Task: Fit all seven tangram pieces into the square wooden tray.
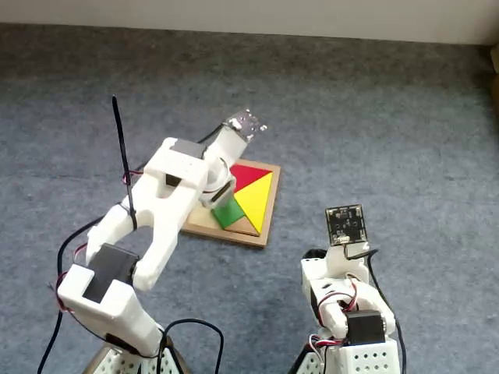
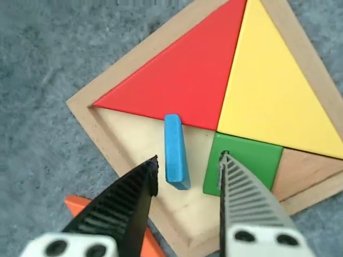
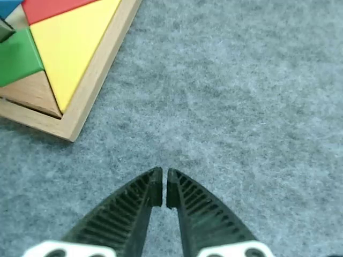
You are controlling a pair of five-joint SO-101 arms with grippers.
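Nearest the bases, the right arm (image 1: pixel 343 300) is sitting folded back on itself at the high view's lower right, well apart from the tray. Its own camera is showing the right gripper (image 3: pixel 164 181) hanging over bare grey carpet (image 3: pixel 241 80). Its fingers are drawn together to a hairline gap and are gripping nothing. A corner of the square wooden tray (image 3: pixel 94 75) is lying farther out and off to one side.

The left arm (image 1: pixel 156 214) is standing extended from its base over the tray, and in the high view its wrist is covering part of the tray. The left wrist camera is looking in under that wrist. There the left gripper (image 2: pixel 188 159) is hovering over the tray with its jaws partly open, holding nothing. A blue piece (image 2: pixel 176 152) is standing on edge on the tray's pale floor just past the fingertips, close to the black finger (image 2: pixel 126 201). Its far end is sitting right at a short side of the red triangle (image 2: pixel 182 80). An orange piece (image 2: pixel 80 206) is lying outside the tray on the carpet, partly behind that finger.

Farther in, the green square (image 2: pixel 247 160) is lying flat just beside the blue piece. A brown wood-toned triangle (image 2: pixel 305 170) is lying next to it against the rim. Beyond them the red triangle and the yellow triangle (image 2: pixel 273 96) are lying flat side by side, taking up the part of the tray farthest from the gripper.
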